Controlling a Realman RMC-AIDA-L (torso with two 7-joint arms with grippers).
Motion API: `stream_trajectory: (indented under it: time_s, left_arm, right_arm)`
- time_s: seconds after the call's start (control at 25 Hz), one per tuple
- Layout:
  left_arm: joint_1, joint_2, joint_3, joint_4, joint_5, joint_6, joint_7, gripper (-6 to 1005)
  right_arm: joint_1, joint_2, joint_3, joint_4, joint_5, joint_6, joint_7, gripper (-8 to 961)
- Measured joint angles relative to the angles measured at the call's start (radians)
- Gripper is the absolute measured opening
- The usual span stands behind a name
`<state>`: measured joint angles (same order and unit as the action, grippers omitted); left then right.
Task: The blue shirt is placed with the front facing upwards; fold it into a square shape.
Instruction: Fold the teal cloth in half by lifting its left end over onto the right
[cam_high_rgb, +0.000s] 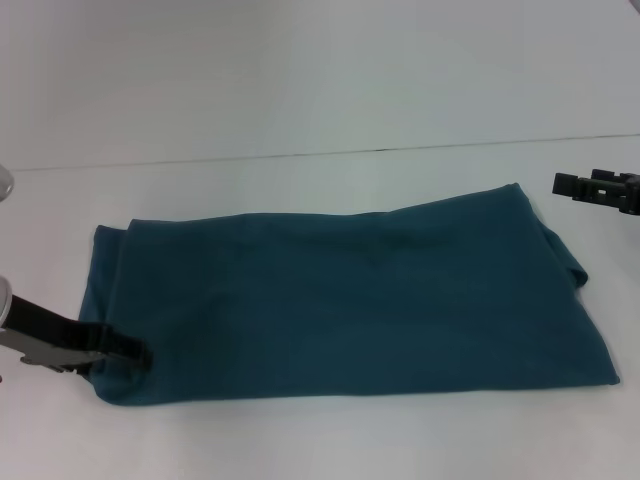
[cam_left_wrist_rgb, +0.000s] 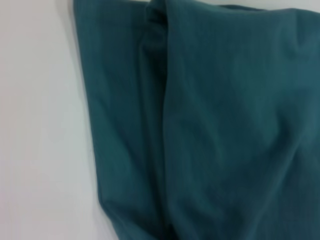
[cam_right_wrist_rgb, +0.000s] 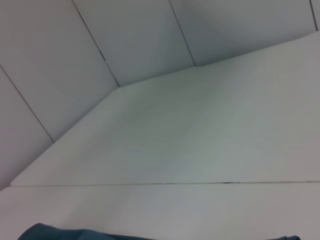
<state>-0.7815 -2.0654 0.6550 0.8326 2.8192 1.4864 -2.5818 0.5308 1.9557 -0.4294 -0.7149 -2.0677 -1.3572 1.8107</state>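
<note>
From the head view the blue shirt (cam_high_rgb: 340, 300), a long folded band across the white tabletop's (cam_high_rgb: 300, 90) near half, has its near-left corner pinched between the left gripper's (cam_high_rgb: 140, 355) closed fingers, while the right gripper (cam_high_rgb: 600, 188) hovers near the right edge, finger state unclear; the left wrist view shows limp, layered cloth best lifted by corners, and the right wrist view only its far hem.

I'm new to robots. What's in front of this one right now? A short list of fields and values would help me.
item: blue shirt, folded into a long band, no lettering showing
surface: white table
left gripper: at the shirt's near left corner, touching the cloth
right gripper: off the cloth, beyond the shirt's far right corner
fold progress: oblong, not yet square
</note>
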Motion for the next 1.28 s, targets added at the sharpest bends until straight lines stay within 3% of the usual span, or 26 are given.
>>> stream_trajectory:
  time_s: [0.4,0.6,0.84,1.08,1.16,1.28]
  left_arm:
    - [-0.001,0.000,0.004,-0.005,0.002,-0.023,0.004,815]
    - [0.005,-0.008,0.066,0.004,0.008,-0.047,-0.005,811]
    - [0.006,-0.010,0.068,0.013,0.006,-0.058,-0.006,805]
    - [0.004,-0.010,0.069,0.012,0.008,-0.068,-0.008,601]
    - [0.004,-0.010,0.069,0.012,0.009,-0.072,-0.008,400]
    - [0.006,-0.010,0.069,0.011,0.009,-0.077,-0.008,282]
  right_arm:
    - [0.006,0.001,0.000,0.000,0.000,0.003,-0.001,927]
    - [0.009,0.002,0.000,0.000,0.000,0.003,0.000,927]
    - [0.009,0.002,0.000,0.000,0.000,0.003,0.002,927]
    - [0.007,0.005,0.000,0.000,0.000,0.003,0.001,928]
    - [0.006,0.005,0.000,0.000,0.000,0.003,0.001,928]
    - [0.006,0.005,0.000,0.000,0.000,0.003,0.001,928]
